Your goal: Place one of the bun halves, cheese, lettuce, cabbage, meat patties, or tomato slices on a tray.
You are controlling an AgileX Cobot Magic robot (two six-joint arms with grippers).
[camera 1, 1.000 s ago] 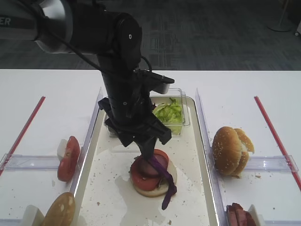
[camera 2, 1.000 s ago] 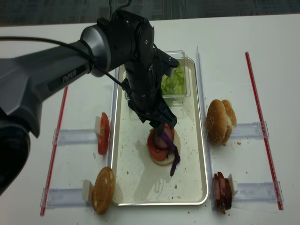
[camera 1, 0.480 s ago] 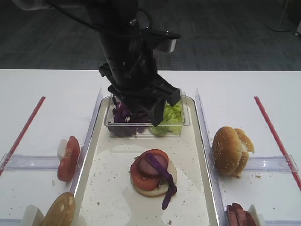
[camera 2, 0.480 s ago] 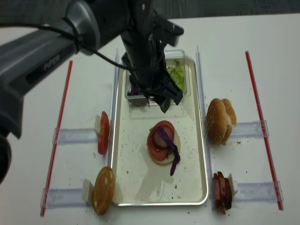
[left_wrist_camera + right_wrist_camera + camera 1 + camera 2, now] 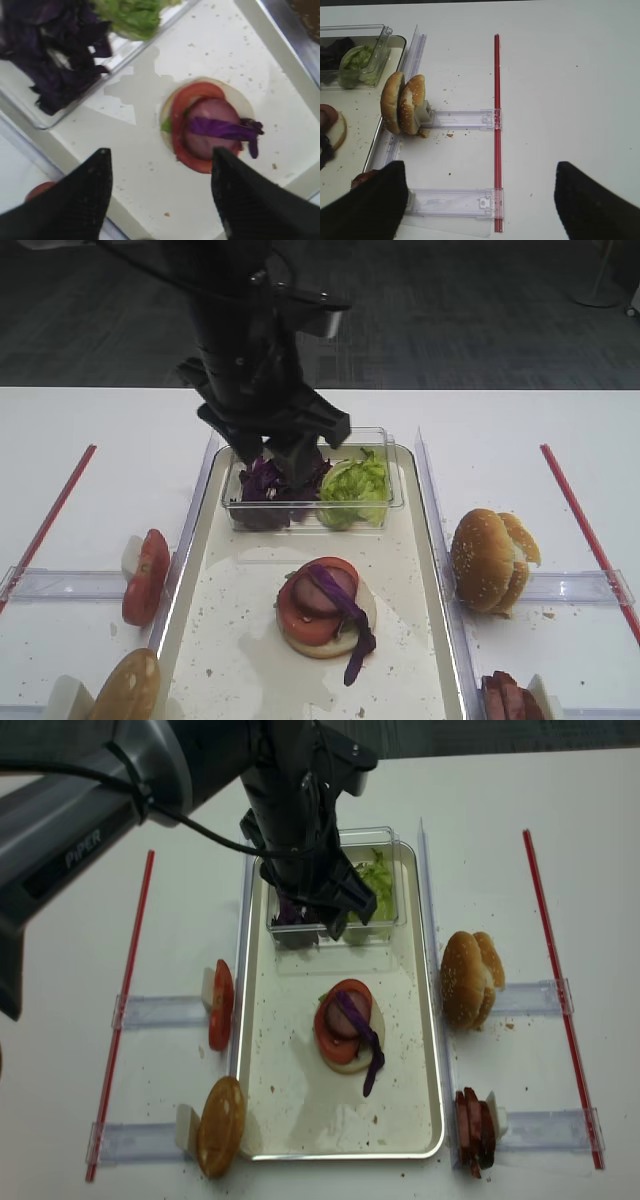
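Observation:
On the cream tray [image 5: 205, 640] lies a bun half [image 5: 312, 638] topped with a tomato slice [image 5: 292, 608], a meat patty [image 5: 207, 131] and a purple cabbage strip [image 5: 352, 625]. My left gripper [image 5: 278, 462] hangs open and empty over the clear box, behind that stack [image 5: 207, 125]. In the left wrist view its fingertips [image 5: 102, 155] frame tray and the stack's edge. More cabbage [image 5: 265, 483] and lettuce [image 5: 350, 483] fill the box. My right gripper [image 5: 480, 167] is open over the table, right of two upright bun halves [image 5: 402, 102]. No cheese is in view.
Tomato slices [image 5: 145, 575] and another bun half [image 5: 125, 690] stand in clear holders left of the tray. Meat patties [image 5: 472, 1125] stand in a holder at the front right. Red strips [image 5: 555, 970] mark both sides of the table. The clear box [image 5: 395, 925] sits at the tray's far end.
My left gripper has risen off the stack and moved back over the clear box. The purple cabbage strip stays draped over the patty. The right gripper shows no earlier view.

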